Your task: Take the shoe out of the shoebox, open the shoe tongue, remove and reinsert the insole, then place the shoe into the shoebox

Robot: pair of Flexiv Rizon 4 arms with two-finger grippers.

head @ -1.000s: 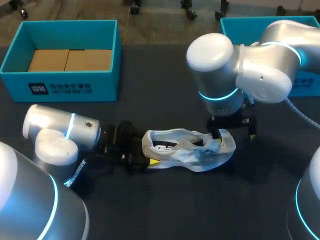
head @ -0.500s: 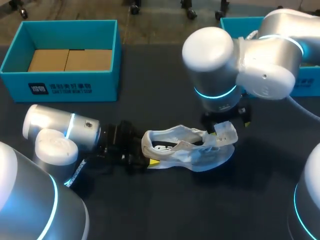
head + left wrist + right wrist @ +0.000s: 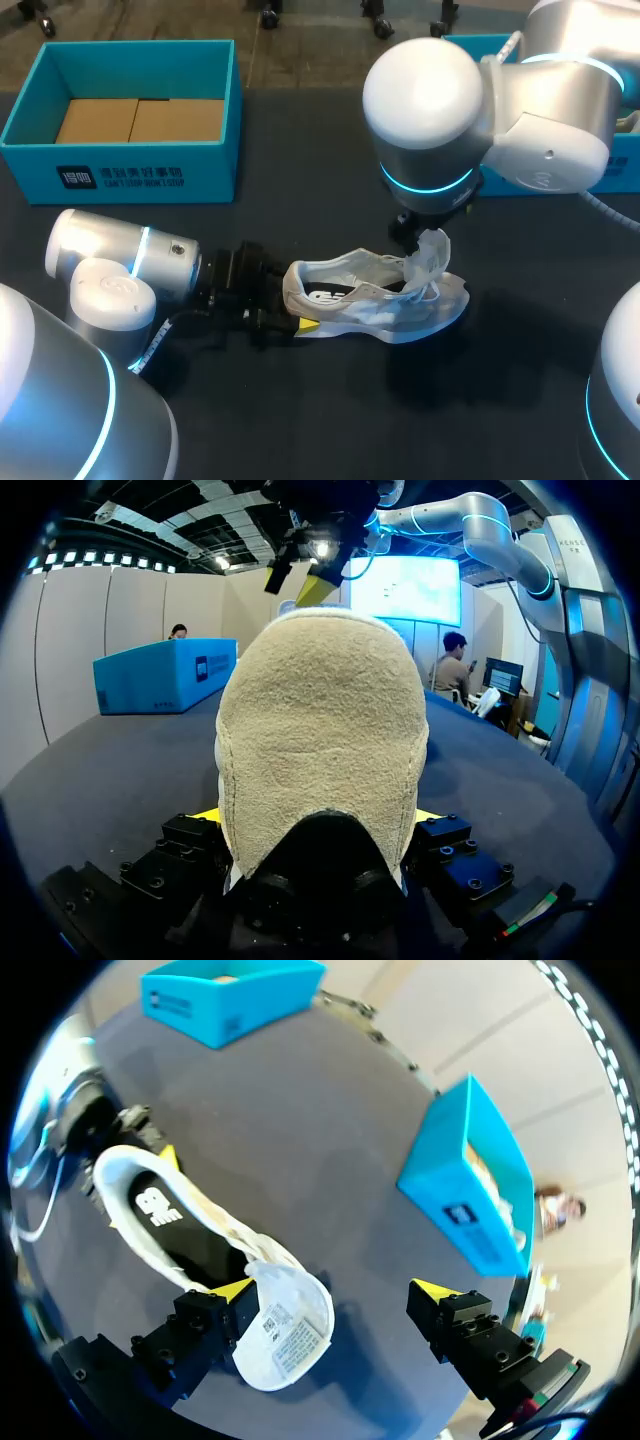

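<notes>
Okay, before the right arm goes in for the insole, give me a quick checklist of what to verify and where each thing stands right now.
1. Shoe out of the shoebox, lying on the table: ok.
2. Left gripper clamped on the heel: ok.
3. Tongue lifted clear of the opening: ok.
4. Right gripper holding the tongue: not ok; its fingers are wide apart, and the tongue touches only one.
5. Insole exposed: ok.
6. Insole edge loose enough to pinch: cannot tell.
</notes>
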